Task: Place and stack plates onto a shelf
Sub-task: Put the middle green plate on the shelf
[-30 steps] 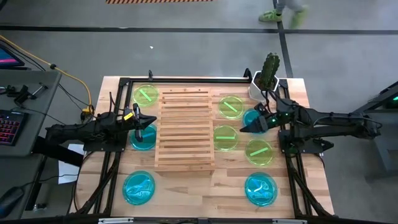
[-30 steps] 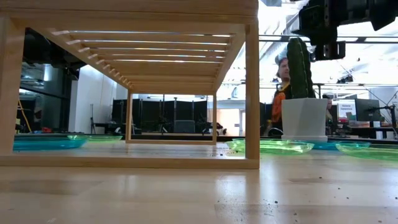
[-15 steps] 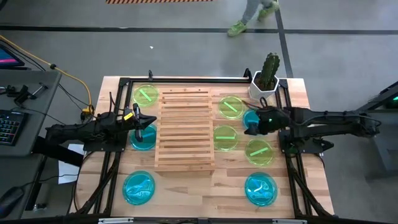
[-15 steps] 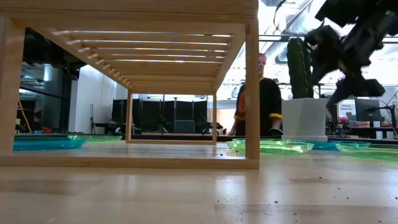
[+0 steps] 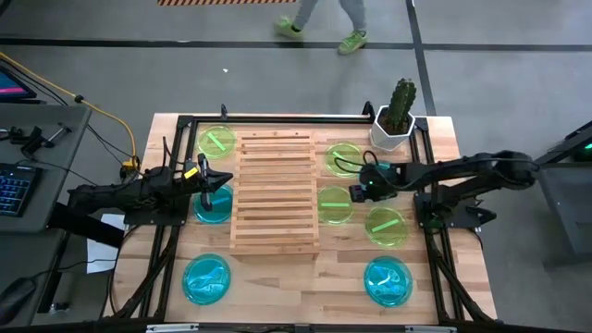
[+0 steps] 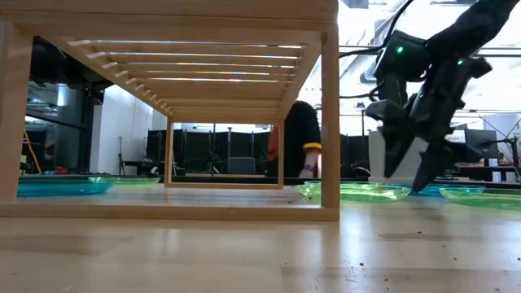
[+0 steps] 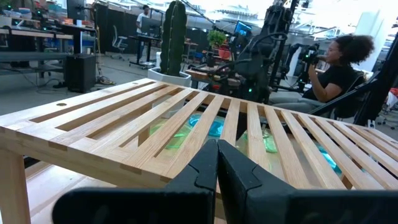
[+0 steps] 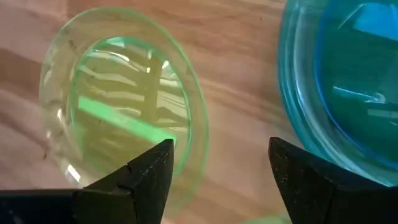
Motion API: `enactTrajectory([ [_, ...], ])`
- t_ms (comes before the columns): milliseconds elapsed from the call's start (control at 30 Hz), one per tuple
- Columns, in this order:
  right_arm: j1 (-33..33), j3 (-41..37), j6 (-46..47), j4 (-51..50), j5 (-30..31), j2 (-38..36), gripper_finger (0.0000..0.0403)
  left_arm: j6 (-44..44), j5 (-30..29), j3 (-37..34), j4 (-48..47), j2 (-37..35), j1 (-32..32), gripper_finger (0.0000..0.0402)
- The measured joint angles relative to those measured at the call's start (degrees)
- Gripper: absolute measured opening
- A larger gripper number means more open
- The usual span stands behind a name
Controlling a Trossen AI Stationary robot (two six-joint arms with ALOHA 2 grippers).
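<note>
Even, fairly bright overhead light fills the high view, with only soft, short shadows beneath the shelf. In the low view the room behind is strongly backlit: windows at the far right blow out to white, and the right gripper reads as a dark silhouette. The near tabletop there is soft and out of focus. In the right wrist view the plates show glare streaks and slight blur.

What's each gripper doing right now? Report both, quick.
Left gripper: shut, empty, waiting beside the shelf.
Right gripper: open, empty, pointing down over a green plate.
</note>
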Motion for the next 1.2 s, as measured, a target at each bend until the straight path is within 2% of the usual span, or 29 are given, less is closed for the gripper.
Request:
enactTrajectory([
  [100, 0.0, 0.0, 0.2, 5.4, -1.1, 2.8, 0.0245, 0.0, 0.0, 0.0, 0.0, 0.0, 0.0, 0.0],
  [233, 0.0, 0.2, 2.0, 7.7, -1.2, 5.9, 0.0241, 0.0, 0.0, 0.0, 0.0, 0.0, 0.0, 0.0],
  [333, 0.0, 0.2, 2.3, 8.3, -0.8, 7.5, 0.0221, 0.0, 0.0, 0.0, 0.0, 0.0, 0.0, 0.0],
  [433, 0.0, 0.3, 4.0, 8.9, 0.4, 8.7, 0.0173, 0.0, 0.0, 0.0, 0.0, 0.0, 0.0, 0.0],
  [600, 0.0, 0.3, 5.0, 8.0, 2.5, 10.5, 0.0046, 0.0, 0.0, 0.0, 0.0, 0.0, 0.0, 0.0],
  [667, 0.0, 0.3, 5.0, 7.9, 3.2, 10.7, 0.0013, 0.0, 0.0, 0.0, 0.0, 0.0, 0.0, 0.0],
  [900, -1.0, 0.0, 4.9, 7.6, 2.7, 8.4, 0.0002, 0.0, 0.0, 0.0, 0.0, 0.0, 0.0, 0.0],
  [1200, -3.6, -0.2, 0.8, -0.9, 2.2, -1.7, 0.0, 0.0, 0.0, 0.0, 0.0, 0.0, 0.0, 0.0],
])
